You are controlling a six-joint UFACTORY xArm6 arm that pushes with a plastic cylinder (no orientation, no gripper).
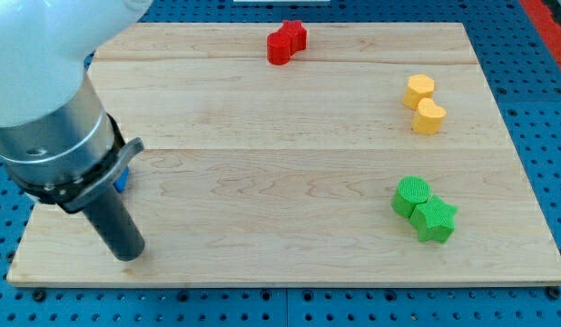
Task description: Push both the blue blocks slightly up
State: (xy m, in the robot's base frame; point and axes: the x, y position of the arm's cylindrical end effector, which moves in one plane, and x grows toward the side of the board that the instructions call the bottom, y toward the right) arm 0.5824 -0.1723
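My arm comes in from the view's top left, big and pale, narrowing to a grey metal collar and then the dark rod, which slants down toward the view's bottom. My tip (pixel 131 254) rests on the wooden board (pixel 262 209) close to its bottom left corner, near the lower edge. There are no fingers on this rig, only the bare rod, so nothing opens or closes and nothing is held; the tip touches no block that I can see.

Just above the tip, behind the collar, a sliver of a blue block (pixel 123 178) peeks out at the board's left side. Most of it is hidden by the arm, so I cannot make out its shape, nor whether one or two blue pieces sit there. The tip lies below it, apart from it.

Across the board, toward the view's bottom right, a green cylinder (pixel 411 195) and a green star (pixel 436 221) sit touching each other. Farther up the right side, a yellow hexagon (pixel 419 90) stands just above a second yellow block (pixel 429 117) with a rounded outline, the two pressed together.

At the far edge, near the top centre, two red blocks (pixel 288 42) huddle in contact; the right one looks star-shaped, the left one I cannot identify.
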